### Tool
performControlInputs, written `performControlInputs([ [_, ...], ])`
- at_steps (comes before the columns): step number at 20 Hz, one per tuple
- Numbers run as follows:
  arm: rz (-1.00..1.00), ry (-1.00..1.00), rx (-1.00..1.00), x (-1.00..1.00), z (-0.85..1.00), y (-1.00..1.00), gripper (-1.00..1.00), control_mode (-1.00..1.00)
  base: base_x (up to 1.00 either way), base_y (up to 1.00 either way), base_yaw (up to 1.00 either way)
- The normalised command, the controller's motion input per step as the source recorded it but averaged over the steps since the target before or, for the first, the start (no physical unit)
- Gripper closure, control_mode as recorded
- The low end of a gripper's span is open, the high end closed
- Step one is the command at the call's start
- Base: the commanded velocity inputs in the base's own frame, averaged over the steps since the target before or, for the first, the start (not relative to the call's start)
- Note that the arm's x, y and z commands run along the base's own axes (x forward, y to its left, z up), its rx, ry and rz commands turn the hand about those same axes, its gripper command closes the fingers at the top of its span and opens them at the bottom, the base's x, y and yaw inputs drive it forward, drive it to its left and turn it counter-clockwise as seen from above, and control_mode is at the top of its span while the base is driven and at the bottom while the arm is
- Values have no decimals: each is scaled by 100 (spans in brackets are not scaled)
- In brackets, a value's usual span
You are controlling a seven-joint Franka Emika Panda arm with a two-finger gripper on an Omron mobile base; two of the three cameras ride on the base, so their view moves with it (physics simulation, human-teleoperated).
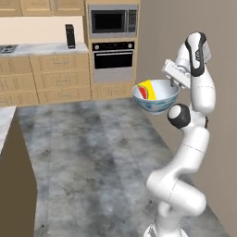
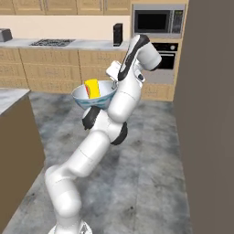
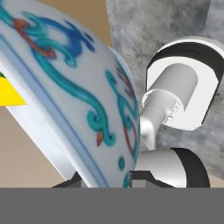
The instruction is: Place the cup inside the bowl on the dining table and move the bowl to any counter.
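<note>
The bowl (image 1: 157,101) hangs in the air over the floor, white inside with blue patterning outside. My gripper (image 1: 173,84) is shut on its right rim. The yellow cup (image 1: 147,89) with its red patch lies tilted inside the bowl. In the right base view the bowl (image 2: 93,101) with the cup (image 2: 93,87) sits behind the arm, and the gripper (image 2: 112,82) clamps the rim beside the wrist. In the hand view the bowl's patterned wall (image 3: 65,96) runs down between the fingertips of the gripper (image 3: 107,178), and a yellow edge of the cup (image 3: 8,94) shows at the left.
The counter (image 1: 41,48) with wooden drawers runs along the back wall, carrying a hob (image 2: 51,42) and a black coffee machine (image 1: 70,36). An oven (image 1: 113,60) and microwave (image 1: 112,21) stand to its right. The dining table's corner (image 1: 4,120) is at the left. A wall (image 2: 210,114) closes the right side.
</note>
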Motion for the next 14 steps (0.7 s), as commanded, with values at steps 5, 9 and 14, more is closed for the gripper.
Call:
performControlInputs([
  [5, 0, 0, 0, 0, 0, 0, 100, 100, 76, -32, 0],
  [9, 0, 0, 0, 0, 0, 0, 100, 100, 76, -18, 0],
  [14, 0, 0, 0, 0, 0, 0, 100, 100, 88, -7, 0],
])
